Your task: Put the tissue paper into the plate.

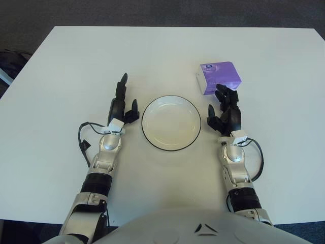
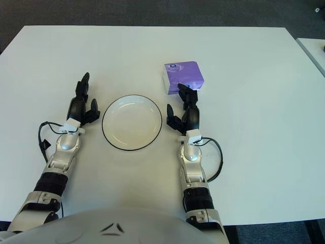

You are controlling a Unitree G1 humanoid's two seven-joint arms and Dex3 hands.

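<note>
Small purple plastic-wrapped tissue paper pack [image 1: 219,77]: lies flat on the white desk [image 1: 162,51], outside the plate, at about 1 o'clock from it and apart from its rim. Not lifted, not gripped.

Round white plate with thin dark rim [image 1: 193,138]: at desk centre, nothing in it. Judgement: task at the start; grasp, carry and release into the plate all remain.

Right robot hand [image 1: 225,111]: just at the pack's near edge, at 6 o'clock from it and at 3 o'clock from the plate. Fingers spread and slightly bent, holding nothing. Fingertips [image 1: 221,90] reach the pack's lower edge in both views; cannot tell whether they touch it or hover above. Judgement: this hand is placed for the pick; it needs to advance toward 12 o'clock over the pack before closing.

Left robot hand [image 1: 122,105]: at 9 o'clock from the plate, fingers extended toward 12 o'clock, empty, idle.

Labels: pack top carries a small round pale mark at its far left corner [image 1: 208,65]; any print there is too small to read. No other writing legible on the plate or desk
</note>
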